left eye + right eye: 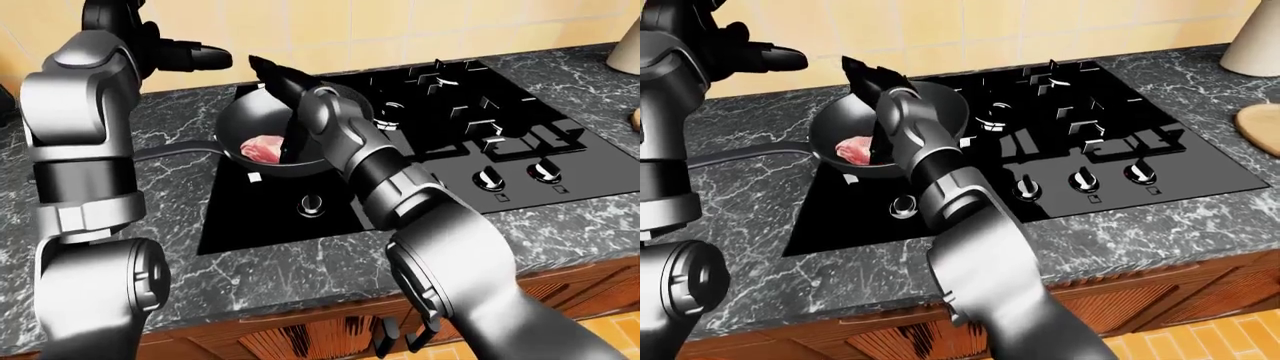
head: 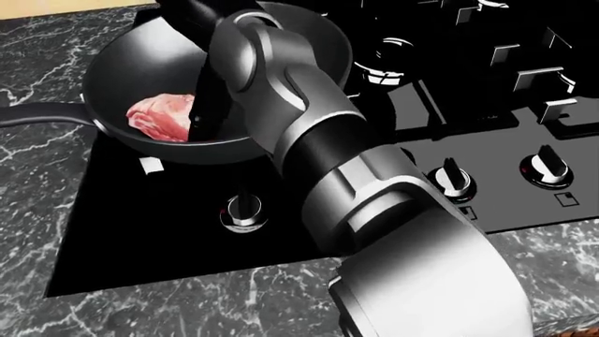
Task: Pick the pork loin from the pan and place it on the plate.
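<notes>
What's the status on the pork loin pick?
Right hand down in the pan, fingers at the pork loin; grip unconfirmed. Left hand raised, idle. Loin in pan. Plate not in view.

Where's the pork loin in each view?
Left-eye: pork loin left of centre, in the pan, partly hidden by the right hand.
Head: upper left, in the pan, beside a dark finger of the right hand.
Right-eye: upper left, in the pan.
Shared landmark: the stove knob just below the pan in every view.
</notes>
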You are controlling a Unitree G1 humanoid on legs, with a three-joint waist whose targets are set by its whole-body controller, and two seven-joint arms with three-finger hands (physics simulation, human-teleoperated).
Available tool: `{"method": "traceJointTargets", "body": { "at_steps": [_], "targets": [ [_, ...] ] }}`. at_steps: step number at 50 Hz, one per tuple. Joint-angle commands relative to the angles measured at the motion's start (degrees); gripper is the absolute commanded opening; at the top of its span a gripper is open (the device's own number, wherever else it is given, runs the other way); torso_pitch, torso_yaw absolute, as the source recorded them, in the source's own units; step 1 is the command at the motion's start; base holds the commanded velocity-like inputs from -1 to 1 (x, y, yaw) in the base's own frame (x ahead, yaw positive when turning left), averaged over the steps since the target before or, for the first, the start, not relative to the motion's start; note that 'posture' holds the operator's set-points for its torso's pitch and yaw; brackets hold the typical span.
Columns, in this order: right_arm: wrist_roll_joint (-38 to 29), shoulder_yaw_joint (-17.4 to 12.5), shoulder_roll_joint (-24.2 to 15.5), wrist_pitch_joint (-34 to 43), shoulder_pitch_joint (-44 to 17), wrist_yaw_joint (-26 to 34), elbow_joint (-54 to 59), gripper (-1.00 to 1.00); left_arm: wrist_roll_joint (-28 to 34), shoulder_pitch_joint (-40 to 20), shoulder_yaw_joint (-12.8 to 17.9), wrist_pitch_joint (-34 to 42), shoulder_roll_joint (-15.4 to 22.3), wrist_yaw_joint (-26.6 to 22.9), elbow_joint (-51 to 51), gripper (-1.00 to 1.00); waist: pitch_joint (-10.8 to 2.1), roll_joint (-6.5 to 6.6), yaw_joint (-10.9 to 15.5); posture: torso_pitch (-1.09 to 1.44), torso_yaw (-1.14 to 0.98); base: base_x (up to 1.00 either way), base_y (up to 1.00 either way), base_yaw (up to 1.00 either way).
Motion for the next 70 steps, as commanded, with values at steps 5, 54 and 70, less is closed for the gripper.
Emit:
{"method": "traceJointTargets", "body": {
  "at_steps": [5,54,70],
  "targets": [
    [-0.3,-0.1,-0.4,-1.1,-1.9,-0.7,-2.1,0.66,0.3,-2.2,0.4,-1.6,0.5,0.3,-2.0,1.0,-1.91,0.36,0.0,0.0,0.0,0.0,0.0,0.0],
    [-0.2,-0.8,-2.0,0.4,-4.0,1.9,-2.3,-1.0,0.6,-2.8,0.2,-0.4,0.2,0.3,-3.4,1.0,-2.01,-0.21,0.4,0.0,0.0,0.0,0.0,0.0],
    [2.6,-2.2,-5.3,1.5,-9.0,2.8,-2.8,-1.0,0.9,-2.6,0.1,-0.3,-0.2,0.3,-3.9,1.0,-1.68,-0.35,0.3,0.0,0.0,0.0,0.0,0.0]
  ]
}}
